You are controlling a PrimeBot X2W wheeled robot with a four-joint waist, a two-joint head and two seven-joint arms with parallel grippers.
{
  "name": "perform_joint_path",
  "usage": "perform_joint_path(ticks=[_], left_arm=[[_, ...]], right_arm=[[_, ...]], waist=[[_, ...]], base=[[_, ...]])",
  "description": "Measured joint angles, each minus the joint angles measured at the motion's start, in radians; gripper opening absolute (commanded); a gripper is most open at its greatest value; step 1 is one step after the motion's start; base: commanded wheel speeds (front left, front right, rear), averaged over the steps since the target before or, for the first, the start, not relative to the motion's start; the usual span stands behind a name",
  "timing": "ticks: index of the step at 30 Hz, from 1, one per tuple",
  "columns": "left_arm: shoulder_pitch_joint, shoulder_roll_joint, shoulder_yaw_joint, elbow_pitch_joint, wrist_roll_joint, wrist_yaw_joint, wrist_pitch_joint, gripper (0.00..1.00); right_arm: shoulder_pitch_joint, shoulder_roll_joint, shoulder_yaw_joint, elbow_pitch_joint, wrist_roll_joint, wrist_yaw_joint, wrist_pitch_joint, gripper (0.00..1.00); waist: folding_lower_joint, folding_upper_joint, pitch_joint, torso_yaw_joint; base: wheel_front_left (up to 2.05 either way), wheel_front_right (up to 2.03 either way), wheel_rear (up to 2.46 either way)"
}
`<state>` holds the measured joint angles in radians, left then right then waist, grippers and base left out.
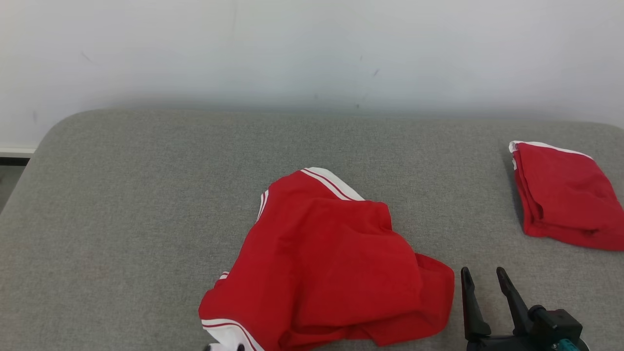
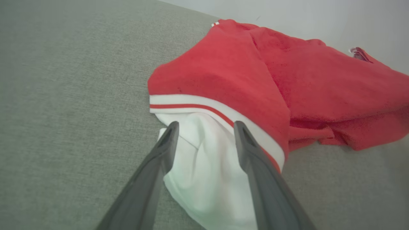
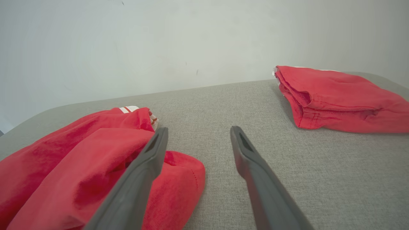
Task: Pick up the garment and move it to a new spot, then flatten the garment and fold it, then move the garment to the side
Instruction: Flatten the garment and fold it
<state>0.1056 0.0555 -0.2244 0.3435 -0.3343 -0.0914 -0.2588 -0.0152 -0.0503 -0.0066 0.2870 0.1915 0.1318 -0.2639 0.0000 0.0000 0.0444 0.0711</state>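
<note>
Two red cloths lie on the grey pad, with a pale wall behind. The garment, red with white striped bands, sits crumpled in the lower middle of the head view, one white-banded corner reaching the bottom edge. A folded cloth lies well apart from it at the right edge.

In the left wrist view the left claw has its fingers spread wide. The garment's white part lies between them at lower middle (whether they press the fabric I cannot tell), and the red bulk runs off to the upper right.

The right claw, at the lower right of the head view, is wide open and holds nothing, just right of the garment's edge. In the right wrist view bare pad shows between its fingers, with the garment at lower left and the folded cloth at upper right.
</note>
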Motion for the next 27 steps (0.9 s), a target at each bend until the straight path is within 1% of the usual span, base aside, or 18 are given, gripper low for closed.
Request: perform_joint_path(ticks=[5,9,12,18,24,26,27], left_arm=[[-0.003,0.006,0.066,-0.136,0.002,0.0,-0.004,1.0],[-0.04,0.028,0.1,-0.139,0.022,-0.006,-0.004,1.0],[-0.114,0.054,0.117,-0.092,0.035,-0.012,-0.004,1.0],[-0.229,0.074,0.139,0.054,0.032,-0.015,-0.004,1.0],[-0.298,0.082,0.135,0.222,0.024,-0.023,-0.004,1.0],[-0.315,0.085,0.128,0.266,0.024,-0.024,-0.004,1.0],[-0.315,0.085,0.128,0.266,0.024,-0.024,-0.004,1.0]], right_arm=[[0.007,0.0,0.008,0.006,0.0,0.0,0.0,1.0],[0.011,0.0,0.02,0.01,0.0,0.0,0.0,1.0],[0.009,0.0,0.024,0.015,-0.001,0.0,0.0,1.0],[-0.007,0.001,0.022,0.02,-0.017,0.0,0.0,1.0],[-0.022,0.0,0.016,0.019,-0.018,0.0,0.0,1.0],[-0.025,0.0,0.013,0.018,-0.018,0.0,0.0,1.0],[-0.025,0.0,0.013,0.018,-0.018,0.0,0.0,1.0]], waist=[[0.0,-0.0001,-0.003,-0.004],[0.0,-0.0001,-0.003,-0.017],[0.0,0.0,0.0,-0.033],[0.0,0.0,0.015,-0.074],[0.0001,0.0,0.044,-0.113],[0.0001,0.0,0.056,-0.122],[0.0001,0.0,0.056,-0.122]], base=[[0.0,0.0,0.0],[0.0,0.0,0.0],[0.0,0.0,0.0],[0.0,0.0,0.0],[0.0,0.0,0.0],[0.0,0.0,0.0],[0.0,0.0,0.0]])
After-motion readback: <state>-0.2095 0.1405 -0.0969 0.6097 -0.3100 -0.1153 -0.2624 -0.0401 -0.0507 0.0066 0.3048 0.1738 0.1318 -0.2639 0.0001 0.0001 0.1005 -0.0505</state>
